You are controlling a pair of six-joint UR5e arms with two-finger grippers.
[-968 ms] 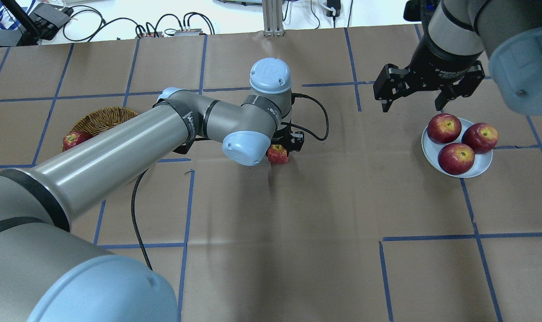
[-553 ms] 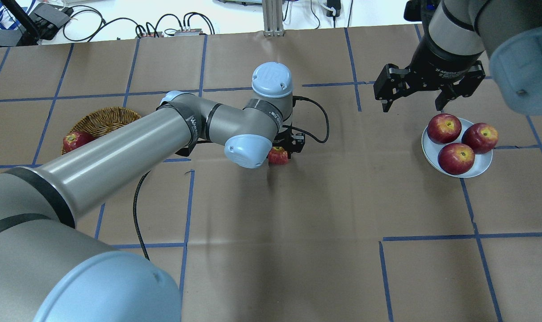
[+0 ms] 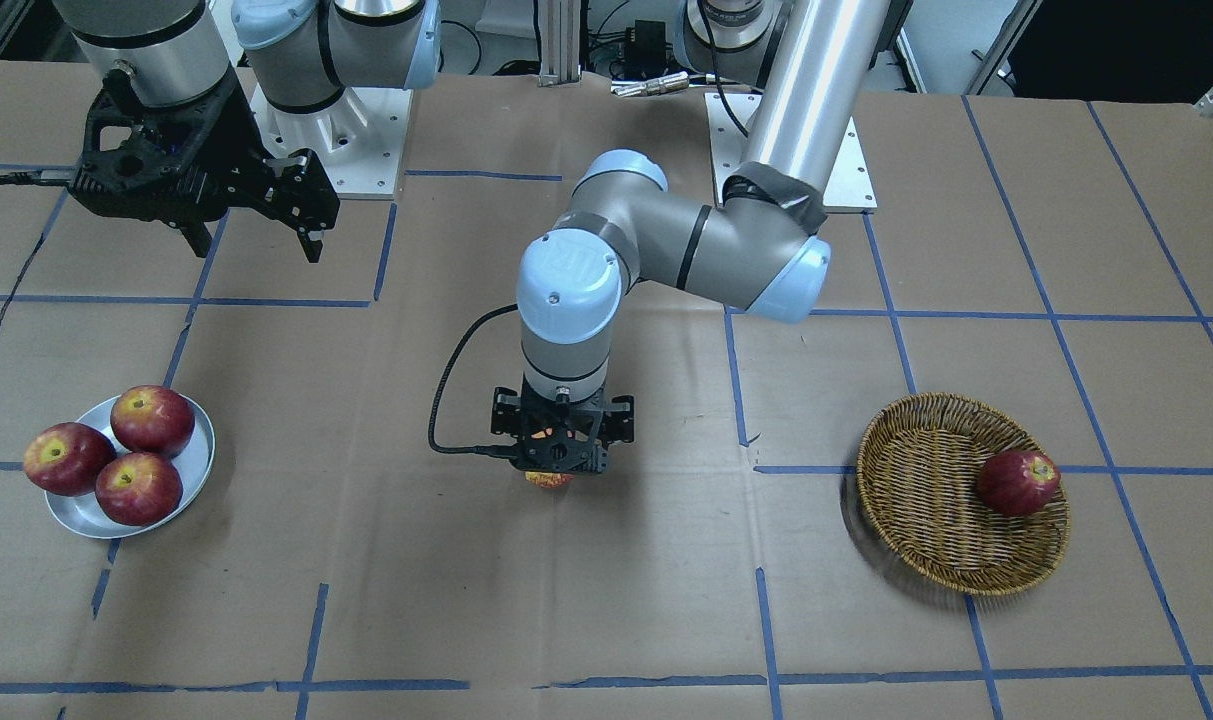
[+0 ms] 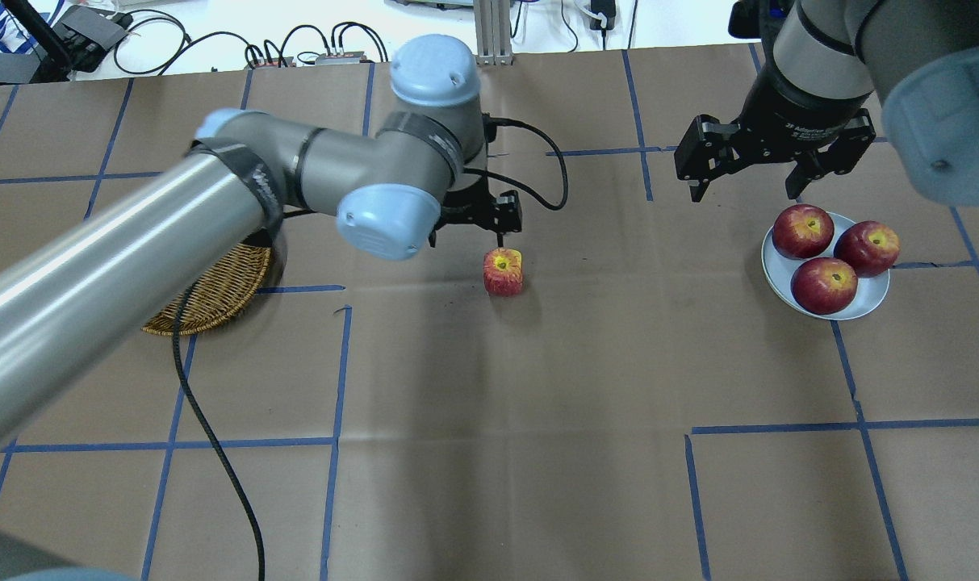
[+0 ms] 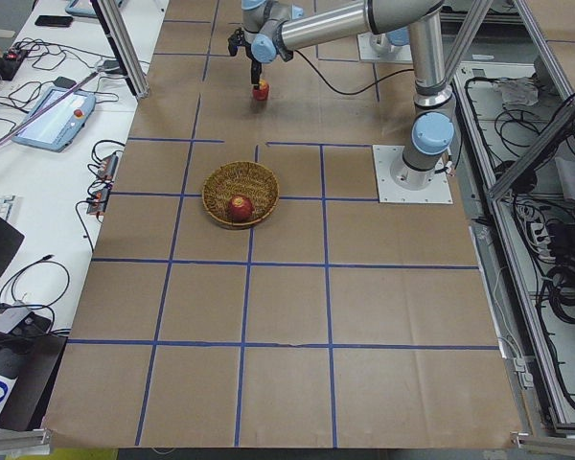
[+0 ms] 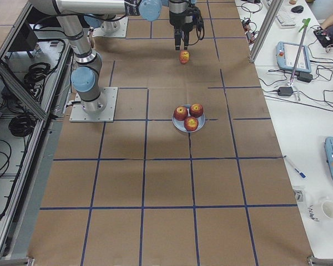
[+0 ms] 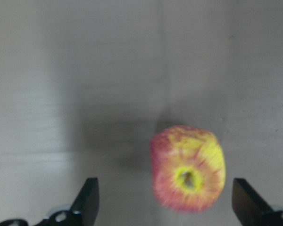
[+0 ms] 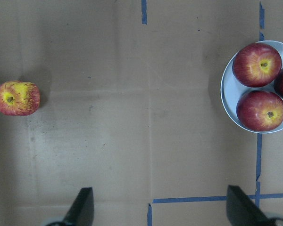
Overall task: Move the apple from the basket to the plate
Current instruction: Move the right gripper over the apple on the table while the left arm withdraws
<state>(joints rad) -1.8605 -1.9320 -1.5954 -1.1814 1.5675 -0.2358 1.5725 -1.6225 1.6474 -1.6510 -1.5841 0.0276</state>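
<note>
The apple (image 4: 503,272), red with a big yellow patch, sits on the brown paper near the table's middle, outside the basket and the plate. It also shows in the left wrist view (image 7: 187,168) and the right wrist view (image 8: 17,98). My left gripper (image 4: 469,230) is open and empty, hanging above the apple and apart from it; the front view (image 3: 563,462) shows it covering most of the apple. The wicker basket (image 3: 926,500) is on my left. The metal plate (image 4: 868,303) is on my right. My right gripper (image 4: 743,190) is open and empty, above the table beside the plate.
One evenly dark red apple (image 3: 1017,481) lies in the basket. Three dark red apples (image 4: 823,285) fill the plate. The left arm's black cable (image 4: 215,460) trails over the table. Blue tape lines cross the brown paper.
My left gripper has let go of the apple and risen away from it. The left arm has swung up and back. The apple stays on the table. The right arm has not moved.
</note>
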